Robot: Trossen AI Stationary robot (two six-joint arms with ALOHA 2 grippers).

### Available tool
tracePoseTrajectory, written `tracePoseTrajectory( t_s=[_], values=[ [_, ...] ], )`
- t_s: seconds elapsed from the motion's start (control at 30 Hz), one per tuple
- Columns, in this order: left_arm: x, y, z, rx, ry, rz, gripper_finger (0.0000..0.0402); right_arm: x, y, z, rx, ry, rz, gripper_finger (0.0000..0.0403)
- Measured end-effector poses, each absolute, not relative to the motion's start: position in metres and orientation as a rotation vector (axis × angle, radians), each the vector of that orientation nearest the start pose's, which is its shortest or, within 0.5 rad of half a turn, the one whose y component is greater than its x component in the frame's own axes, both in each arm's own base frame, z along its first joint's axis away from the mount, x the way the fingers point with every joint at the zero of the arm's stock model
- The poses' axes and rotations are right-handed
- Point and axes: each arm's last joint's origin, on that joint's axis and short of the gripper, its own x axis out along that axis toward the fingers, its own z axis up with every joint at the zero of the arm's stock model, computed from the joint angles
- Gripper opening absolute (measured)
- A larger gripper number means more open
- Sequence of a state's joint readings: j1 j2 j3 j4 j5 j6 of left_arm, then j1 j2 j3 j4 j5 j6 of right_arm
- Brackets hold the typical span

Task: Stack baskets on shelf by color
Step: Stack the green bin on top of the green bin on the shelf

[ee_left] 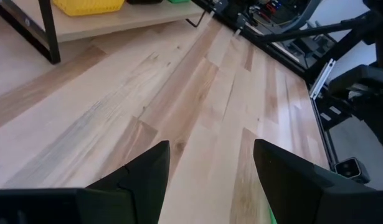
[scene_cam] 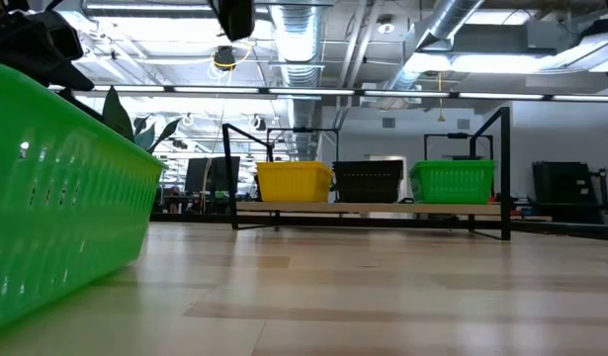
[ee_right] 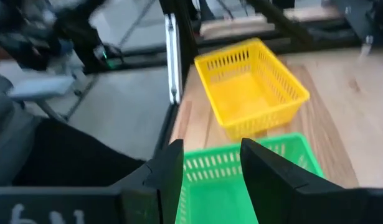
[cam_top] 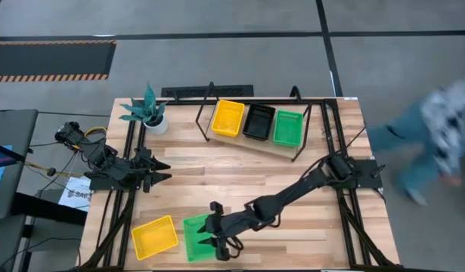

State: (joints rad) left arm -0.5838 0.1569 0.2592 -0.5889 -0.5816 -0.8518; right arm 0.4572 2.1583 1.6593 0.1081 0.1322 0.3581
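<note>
My right gripper [cam_top: 217, 234], fingers spread, hovers over a green basket [cam_top: 194, 237]; a yellow basket [cam_top: 154, 236] sits just beside it.

My left gripper [cam_top: 162, 171] waits open.

Overhead looks straight down; low view, table-level, shares the shelf [scene_cam: 368, 209].

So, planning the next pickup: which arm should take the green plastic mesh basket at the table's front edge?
Right. The right gripper hovers open over that green plastic mesh basket; the left gripper sits open, farther away over bare table.
</note>
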Motion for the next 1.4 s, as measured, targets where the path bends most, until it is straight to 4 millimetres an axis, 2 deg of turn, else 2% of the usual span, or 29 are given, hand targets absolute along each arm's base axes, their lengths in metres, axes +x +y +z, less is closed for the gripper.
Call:
tracePoseTrajectory(
  t_s=[0.1, 0.43, 1.0, 1.23, 1.4],
  values=[
    [0.074, -0.030, 0.187, -0.554, 0.376, 0.164, 0.0221, 0.451, 0.219, 0.224, 0.215, 0.471, 0.244, 0.0177],
    [0.074, -0.030, 0.187, -0.553, 0.375, 0.164, 0.0221, 0.448, 0.223, 0.230, 0.166, 0.451, 0.241, 0.0173],
    [0.074, -0.030, 0.187, -0.556, 0.375, 0.164, 0.0221, 0.445, 0.225, 0.222, 0.069, 0.505, 0.246, 0.0173],
    [0.074, -0.030, 0.187, -0.575, 0.373, 0.169, 0.0221, 0.439, 0.226, 0.213, 0.020, 0.598, 0.203, 0.0173],
    [0.074, -0.030, 0.187, -0.578, 0.368, 0.173, 0.0221, 0.442, 0.222, 0.214, -0.008, 0.574, 0.203, 0.0173]
  ],
)
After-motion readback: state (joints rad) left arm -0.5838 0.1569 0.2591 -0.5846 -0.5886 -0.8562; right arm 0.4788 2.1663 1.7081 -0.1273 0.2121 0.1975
